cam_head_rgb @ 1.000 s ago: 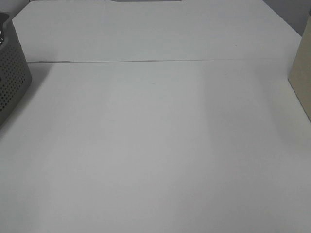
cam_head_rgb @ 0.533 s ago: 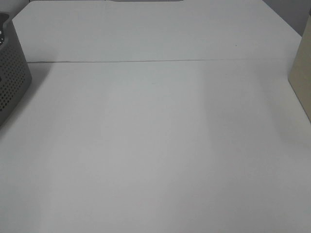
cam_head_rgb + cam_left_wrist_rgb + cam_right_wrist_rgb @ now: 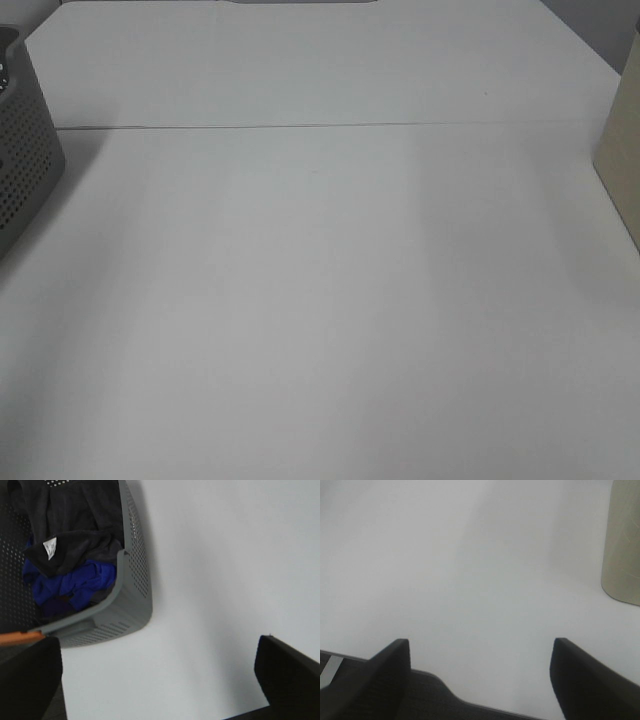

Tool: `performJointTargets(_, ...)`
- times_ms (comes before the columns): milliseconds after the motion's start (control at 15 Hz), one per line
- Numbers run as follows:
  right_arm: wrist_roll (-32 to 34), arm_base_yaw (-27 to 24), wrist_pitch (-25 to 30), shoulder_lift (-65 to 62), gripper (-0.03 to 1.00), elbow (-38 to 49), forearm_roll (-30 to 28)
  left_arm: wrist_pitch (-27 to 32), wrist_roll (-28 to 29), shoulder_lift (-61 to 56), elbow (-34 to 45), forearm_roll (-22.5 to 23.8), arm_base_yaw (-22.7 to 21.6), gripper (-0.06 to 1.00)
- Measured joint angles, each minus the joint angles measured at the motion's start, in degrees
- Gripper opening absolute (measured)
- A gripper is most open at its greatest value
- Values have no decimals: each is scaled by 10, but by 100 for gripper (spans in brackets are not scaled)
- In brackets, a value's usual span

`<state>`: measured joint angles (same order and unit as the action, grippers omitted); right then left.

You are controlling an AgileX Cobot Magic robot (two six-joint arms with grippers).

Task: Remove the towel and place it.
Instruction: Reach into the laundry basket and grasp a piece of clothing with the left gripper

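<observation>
The dark charcoal towel [image 3: 70,525] lies crumpled inside the grey perforated basket [image 3: 132,587], with a white label showing on it and a blue cloth [image 3: 75,582] under it. In the exterior high view only the basket's corner [image 3: 25,165] shows at the left edge; the towel is hidden there. My left gripper [image 3: 157,680] is open and empty, above the white table beside the basket. My right gripper [image 3: 480,680] is open and empty over bare table. Neither gripper shows in the exterior high view.
A beige container stands at the table's right edge [image 3: 622,150] and also shows in the right wrist view [image 3: 622,540]. A seam [image 3: 320,126] runs across the white table. An orange strip [image 3: 20,637] sits by the basket's rim.
</observation>
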<state>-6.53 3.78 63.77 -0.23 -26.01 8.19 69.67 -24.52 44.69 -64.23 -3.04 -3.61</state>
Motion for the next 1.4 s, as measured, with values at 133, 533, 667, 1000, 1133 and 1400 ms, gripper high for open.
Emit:
performJointTargets(133,0,0,0,0,75,0,0,0,-107,119,-80,10,0,99)
performJointTargets(533,0,0,0,0,75,0,0,-2,-284,368,-218,107,-24,98)
performJointTargets(667,0,0,0,0,75,0,0,-4,-288,425,-246,124,-57,98)
performJointTargets(1000,0,0,0,0,75,0,0,-18,-336,562,-291,133,-140,98)
performJointTargets(1133,0,0,0,0,75,0,0,-29,-358,604,-291,138,-152,98)
performJointTargets(1400,0,0,0,0,75,0,0,-71,-370,645,-291,151,-164,98)
